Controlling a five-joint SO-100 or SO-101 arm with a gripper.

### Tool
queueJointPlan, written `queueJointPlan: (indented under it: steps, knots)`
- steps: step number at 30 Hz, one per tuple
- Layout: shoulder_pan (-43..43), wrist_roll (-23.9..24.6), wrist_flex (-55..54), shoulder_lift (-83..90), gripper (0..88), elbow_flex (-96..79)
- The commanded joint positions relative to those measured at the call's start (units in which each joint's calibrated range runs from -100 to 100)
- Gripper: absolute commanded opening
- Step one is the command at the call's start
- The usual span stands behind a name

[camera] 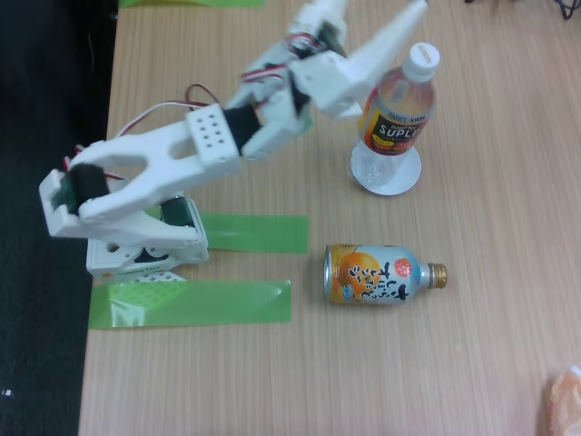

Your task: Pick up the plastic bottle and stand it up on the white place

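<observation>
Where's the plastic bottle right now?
In the fixed view, the plastic bottle stands on the white disc at upper right, beside the end effector, above the orange can lying on its side.

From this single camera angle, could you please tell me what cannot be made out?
- In the fixed view, whether the fingers touch the plastic bottle: they overlap it.
- One finger's tip: cut off by the top edge.
- Part of the white place: hidden by the bottle's base.
- The pale object at the lower right corner: cut off, blurred.
</observation>
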State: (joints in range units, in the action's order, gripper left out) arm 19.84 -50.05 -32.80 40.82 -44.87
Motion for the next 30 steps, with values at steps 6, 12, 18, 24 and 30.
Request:
queueJointPlan:
  steps: [6,12,18,24,30]
  knots:
    - [-9.6,0.2,0.4,11.0,36.9,0.6]
    - [-15.1,6.6,0.4,13.6,37.0,-1.0]
    - [-7.7,22.3,-0.3,17.3,37.0,-1.2]
    - [-6.8,33.3,-0.3,23.0,37.0,-5.7]
    - [-6.5,39.5,-0.4,32.4,37.0,-12.3]
